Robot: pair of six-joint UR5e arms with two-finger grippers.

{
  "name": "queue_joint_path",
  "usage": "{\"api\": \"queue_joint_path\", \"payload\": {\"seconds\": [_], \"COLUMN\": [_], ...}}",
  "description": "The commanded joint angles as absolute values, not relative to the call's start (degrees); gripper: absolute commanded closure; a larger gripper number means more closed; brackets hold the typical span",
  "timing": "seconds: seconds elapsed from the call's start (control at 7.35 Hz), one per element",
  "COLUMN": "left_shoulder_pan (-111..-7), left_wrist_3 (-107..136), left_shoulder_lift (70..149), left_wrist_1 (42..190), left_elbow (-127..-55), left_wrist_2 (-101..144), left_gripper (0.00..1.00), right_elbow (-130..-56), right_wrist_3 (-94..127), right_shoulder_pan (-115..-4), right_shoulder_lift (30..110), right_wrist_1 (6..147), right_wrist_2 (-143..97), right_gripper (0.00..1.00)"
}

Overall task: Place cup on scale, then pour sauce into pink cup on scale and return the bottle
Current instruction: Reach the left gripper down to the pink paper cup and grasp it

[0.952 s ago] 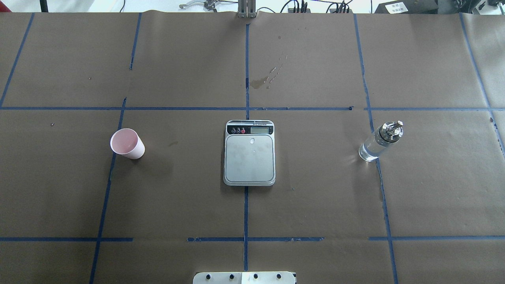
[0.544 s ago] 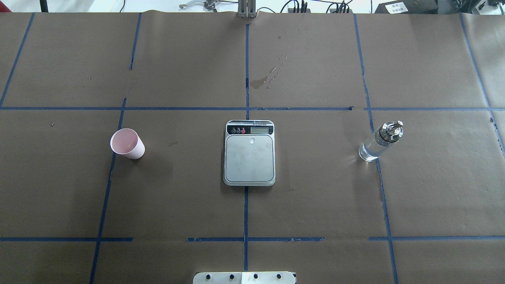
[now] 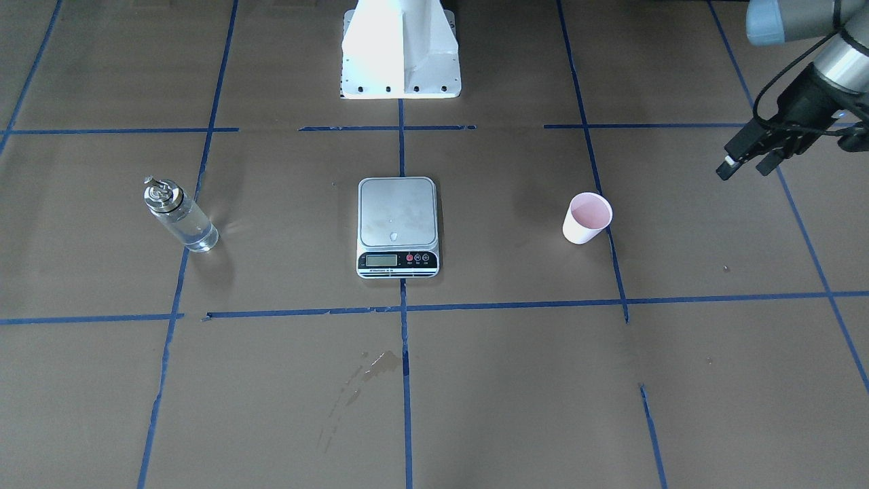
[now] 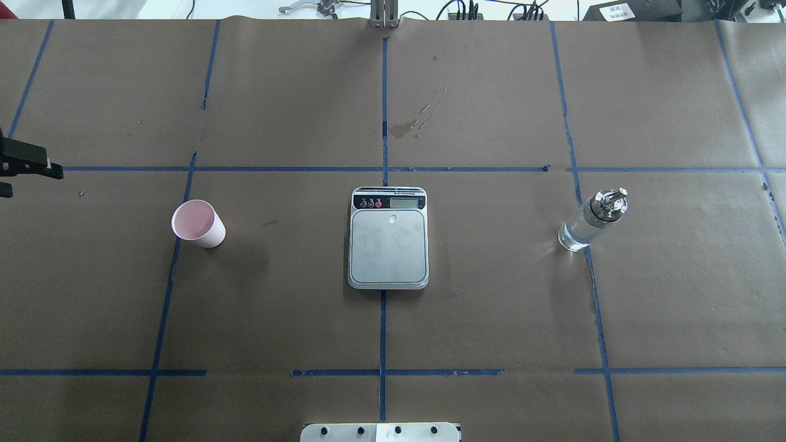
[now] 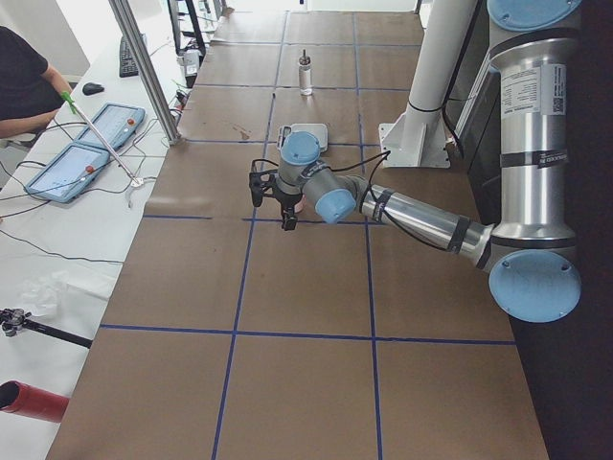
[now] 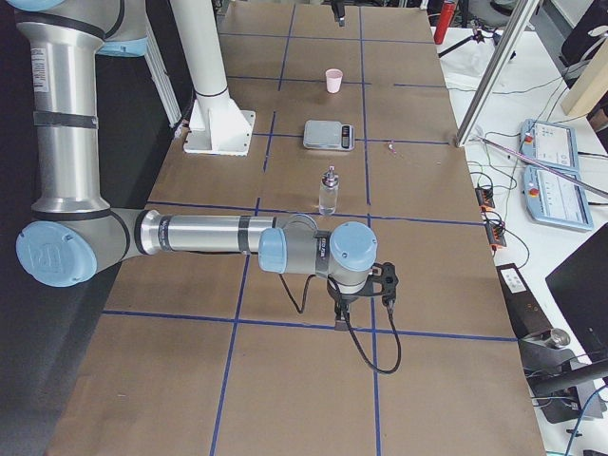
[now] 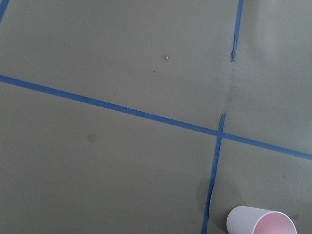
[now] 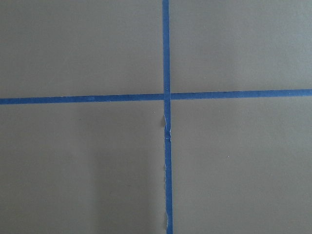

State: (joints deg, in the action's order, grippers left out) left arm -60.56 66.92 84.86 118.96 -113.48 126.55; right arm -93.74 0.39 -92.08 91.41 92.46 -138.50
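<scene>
The pink cup (image 4: 198, 223) stands upright on the brown paper, left of the scale (image 4: 388, 238). The scale's steel platform (image 3: 397, 212) carries only a small droplet. The glass bottle (image 4: 592, 220) with its metal cap stands upright at the right, with clear sauce (image 3: 193, 234) in it. My left gripper (image 3: 745, 168) hovers open and empty beyond the cup (image 3: 587, 217), at the table's left side, and just shows at the overhead view's left edge (image 4: 24, 177). The left wrist view catches the cup (image 7: 261, 222) at its bottom edge. My right gripper (image 6: 366, 294) shows only in the exterior right view, near the table's right end; it is open.
Blue tape lines cross the paper. A dried stain (image 4: 417, 120) marks the far side beyond the scale. The robot's white base (image 3: 399, 47) sits at the near middle edge. A person (image 5: 24, 86) and tablets (image 5: 86, 144) are at a side bench past the far edge.
My left gripper has come into the overhead view at its left edge; earlier no arm showed there. Cup, scale and bottle have not moved.
</scene>
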Motion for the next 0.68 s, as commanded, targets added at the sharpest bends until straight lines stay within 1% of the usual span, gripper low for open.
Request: {"api": "queue_joint_path", "payload": {"seconds": [0.0,0.14,0.41,0.54], "left_shoulder_pan": [-50.5,-48.2,-46.2,-46.2], "left_wrist_3": [78.5,81.3,81.9,81.8], "left_shoulder_lift": [86.6,88.7,95.9,96.4], "left_wrist_1": [119.3,118.7,113.1,112.7], "left_elbow": [-114.5,-113.8,-110.4,-109.7], "left_wrist_2": [119.2,118.8,117.2,116.9], "left_gripper": [0.0,0.0,0.0,0.0], "right_elbow": [-93.9,-94.3,-94.7,-94.7], "right_wrist_3": [1.0,1.1,1.1,1.2], "right_shoulder_pan": [-91.7,-91.4,-91.4,-91.4], "right_shoulder_lift": [91.3,91.2,91.2,91.1], "right_wrist_1": [92.5,92.4,92.6,92.5], "right_wrist_2": [-138.5,-138.3,-138.3,-138.8], "right_gripper": [0.0,0.0,0.0,0.0]}}
